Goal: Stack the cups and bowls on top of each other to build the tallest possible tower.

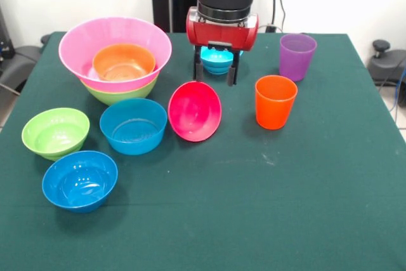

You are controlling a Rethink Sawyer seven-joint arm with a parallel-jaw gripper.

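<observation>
Gripper (216, 74) hangs well above the table's far side, its two black fingers (198, 68) standing apart above and in front of a small cyan bowl (217, 59). Behind the fingers that bowl is partly hidden, and it may be more than one nested. The tower (115, 61) stands well to the side: a lime green bowl (117, 94) at the base, the huge pink bowl (130, 36) in it, an orange bowl (124, 63) inside. Loose on the green cloth (285, 195) lie a magenta-red bowl (195, 111) tipped on its side, two blue bowls (133, 125) (80, 180) and a second lime bowl (55, 132). The orange cup (275, 101) and purple cup (297, 56) stand upright, apart. All look light, stiff and glossy, likely slippery; the rim seems the best hold.
</observation>
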